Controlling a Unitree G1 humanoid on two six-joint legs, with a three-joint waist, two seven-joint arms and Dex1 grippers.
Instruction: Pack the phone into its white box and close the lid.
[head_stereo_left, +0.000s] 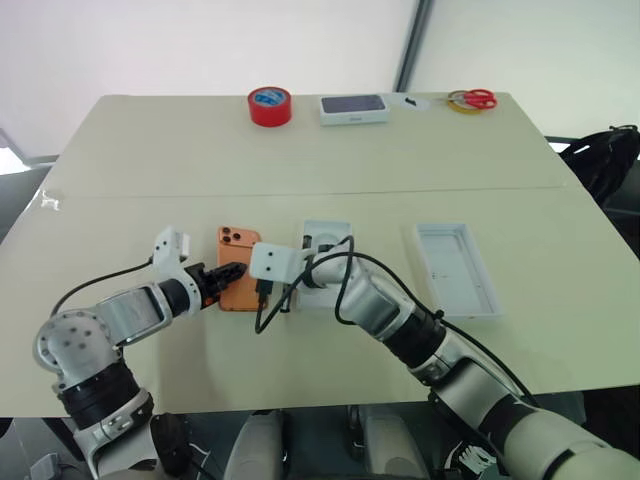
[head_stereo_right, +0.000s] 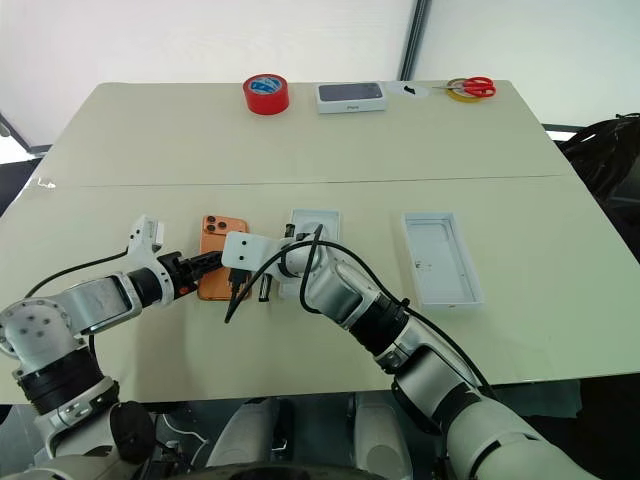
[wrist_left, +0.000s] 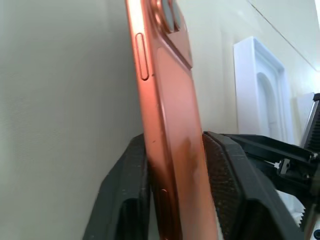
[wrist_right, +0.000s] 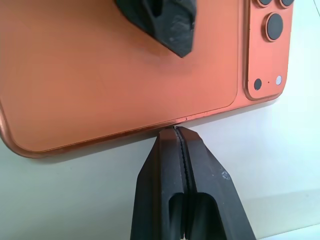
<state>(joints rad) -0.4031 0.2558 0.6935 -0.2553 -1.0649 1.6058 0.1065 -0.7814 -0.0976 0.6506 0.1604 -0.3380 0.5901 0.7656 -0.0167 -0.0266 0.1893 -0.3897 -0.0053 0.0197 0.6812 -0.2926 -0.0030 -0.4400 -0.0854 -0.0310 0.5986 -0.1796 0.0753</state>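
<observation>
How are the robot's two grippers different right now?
The left gripper has its fingers apart, one on each side of the phone, closing on it. The right gripper has its fingers pressed together and holds nothing, with its tips at the phone's long edge. Both are black, and both meet at the phone.

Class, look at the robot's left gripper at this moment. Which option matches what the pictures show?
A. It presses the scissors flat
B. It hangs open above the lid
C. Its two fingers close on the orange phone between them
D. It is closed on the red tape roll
C: in the left wrist view the left gripper has one black finger on each side of the phone, closing on it.
</observation>
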